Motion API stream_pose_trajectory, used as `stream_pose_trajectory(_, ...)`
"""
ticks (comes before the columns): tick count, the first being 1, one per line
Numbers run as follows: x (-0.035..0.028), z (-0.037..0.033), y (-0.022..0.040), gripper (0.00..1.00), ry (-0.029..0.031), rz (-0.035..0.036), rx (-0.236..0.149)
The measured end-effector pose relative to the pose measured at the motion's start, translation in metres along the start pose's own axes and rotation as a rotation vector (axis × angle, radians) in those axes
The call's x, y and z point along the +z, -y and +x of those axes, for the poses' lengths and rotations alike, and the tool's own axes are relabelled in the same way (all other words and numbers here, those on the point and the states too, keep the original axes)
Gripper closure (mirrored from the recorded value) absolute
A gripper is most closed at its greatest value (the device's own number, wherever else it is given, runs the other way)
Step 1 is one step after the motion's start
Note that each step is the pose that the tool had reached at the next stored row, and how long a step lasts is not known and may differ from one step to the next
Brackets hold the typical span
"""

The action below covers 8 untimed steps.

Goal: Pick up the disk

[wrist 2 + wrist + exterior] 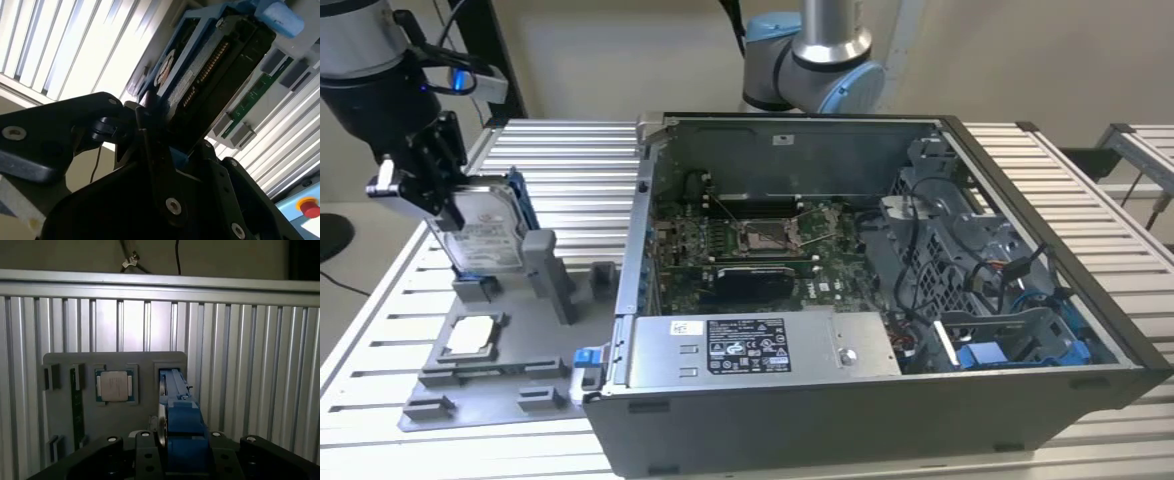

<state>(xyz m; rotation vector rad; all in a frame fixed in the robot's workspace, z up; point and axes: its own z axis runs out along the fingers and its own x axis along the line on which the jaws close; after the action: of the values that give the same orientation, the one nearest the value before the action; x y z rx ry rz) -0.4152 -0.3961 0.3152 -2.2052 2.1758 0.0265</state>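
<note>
Gripper [451, 205] clamped on disk [491, 235] — the fingers [146, 452] press its two broad faces from either side, with the blue bracket between them in the first wrist view; no gap seen at the pads. Disk stands on edge over the far end of the grey fixture tray [520, 350], long axis upright, white label face showing in the exterior view; the fingers hold its upper end, so the body of the disk hangs straight below them toward the tray. Lower edge is at the tray's upright holder; seated in that slot or just clear of it — cannot tell. Small square chip [471, 335] lies flat in its own pocket of the tray, beside the disk's slot and apart from the disk. Open computer case [854, 410] stands just beside the tray, on the exterior view's right of it; gripper well apart from the case. Judgement: grasp made, lift off the tray not confirmed.
</note>
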Motion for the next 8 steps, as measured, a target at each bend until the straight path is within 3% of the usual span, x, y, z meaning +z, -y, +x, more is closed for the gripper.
stream_pose_trajectory(8,-0.0358,-0.0012,-0.0003,1.0,0.0009,0.0,0.0)
